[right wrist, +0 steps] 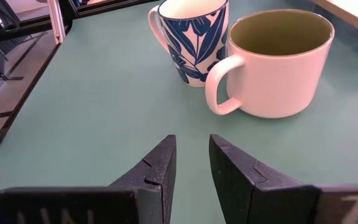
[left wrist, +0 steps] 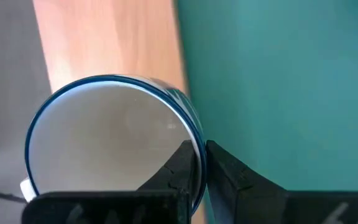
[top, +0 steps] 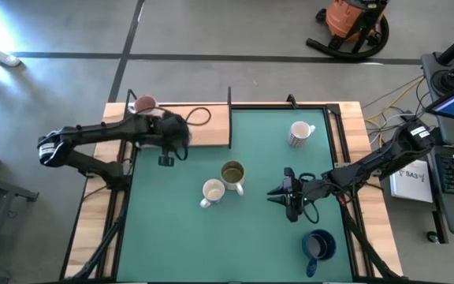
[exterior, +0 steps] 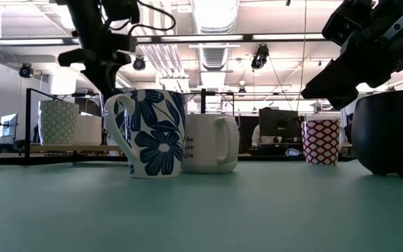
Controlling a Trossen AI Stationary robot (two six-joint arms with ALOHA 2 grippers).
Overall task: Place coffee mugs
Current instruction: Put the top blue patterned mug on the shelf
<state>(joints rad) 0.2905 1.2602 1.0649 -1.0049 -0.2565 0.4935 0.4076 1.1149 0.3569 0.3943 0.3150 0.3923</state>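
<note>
Lab, ceiling ducts (exterior: 212, 17), monitors (exterior: 278, 126), shop vacuum (top: 355, 24)

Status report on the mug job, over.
Left gripper shut on blue-rimmed mug rim, over the wood-mat edge. Right gripper open, empty, facing floral mug and cream mug. Nothing blocking.

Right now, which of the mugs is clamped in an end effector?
The blue-rimmed mug: the left end effector pinches its rim over the wooden shelf. The other mugs stand free; the right end effector is empty.
</note>
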